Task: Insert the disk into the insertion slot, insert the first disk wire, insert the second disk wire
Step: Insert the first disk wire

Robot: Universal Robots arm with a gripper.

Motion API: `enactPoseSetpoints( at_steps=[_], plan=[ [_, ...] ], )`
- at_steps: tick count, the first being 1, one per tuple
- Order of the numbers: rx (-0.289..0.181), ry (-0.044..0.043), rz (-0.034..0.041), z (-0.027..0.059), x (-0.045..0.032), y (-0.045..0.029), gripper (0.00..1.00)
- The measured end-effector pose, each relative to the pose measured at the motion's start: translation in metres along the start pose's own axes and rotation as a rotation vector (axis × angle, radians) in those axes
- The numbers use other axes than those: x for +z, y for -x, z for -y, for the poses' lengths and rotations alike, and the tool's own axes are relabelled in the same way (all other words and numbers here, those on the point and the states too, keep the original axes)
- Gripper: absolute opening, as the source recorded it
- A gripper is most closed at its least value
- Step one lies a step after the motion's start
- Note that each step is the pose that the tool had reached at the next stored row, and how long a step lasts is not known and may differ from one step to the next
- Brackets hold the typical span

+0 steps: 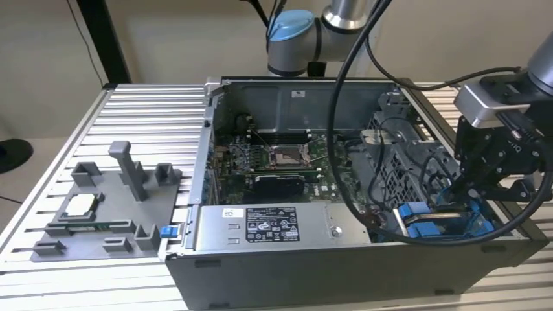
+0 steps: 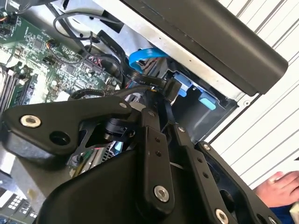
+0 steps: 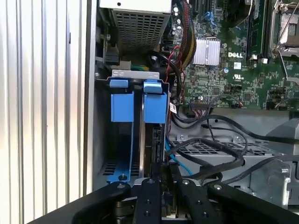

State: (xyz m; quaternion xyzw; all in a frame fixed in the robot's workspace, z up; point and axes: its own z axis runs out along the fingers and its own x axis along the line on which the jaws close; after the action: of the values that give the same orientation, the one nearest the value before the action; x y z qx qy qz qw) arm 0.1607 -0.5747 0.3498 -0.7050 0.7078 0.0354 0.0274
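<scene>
First wrist view | claw [image 3: 166,185] narrow on blk plug [image 3: 166,171] (little rm around) | at disk [image 3: 154,105] edge in insertion slot [image 3: 120,140]

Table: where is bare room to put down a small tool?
Bare ribbed table at the exterior view's left, beyond the grey fixture, beside the computer case. Crowded: the blue drive bay corner, with cables and the gripper.

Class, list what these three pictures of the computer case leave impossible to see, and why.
Exterior view: the inside of the slot, hidden behind the gripper.
First wrist view: where the blue cable ends, covered by the gripper.
Second wrist view: the hand, cut off by the picture's edge.
</scene>
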Motion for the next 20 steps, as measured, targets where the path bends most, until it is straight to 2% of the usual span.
enactPoseSetpoints(
  at_steps=[3,11,20],
  plan=[
    [0.034,-0.0030,0.0003,0.0000,0.0008,-0.0001,0.00],
    [0.045,-0.0040,0.0006,-0.0006,0.0014,-0.0002,0.00],
    [0.093,-0.0083,0.0009,-0.0014,0.0038,-0.0004,0.00]
  ],
)
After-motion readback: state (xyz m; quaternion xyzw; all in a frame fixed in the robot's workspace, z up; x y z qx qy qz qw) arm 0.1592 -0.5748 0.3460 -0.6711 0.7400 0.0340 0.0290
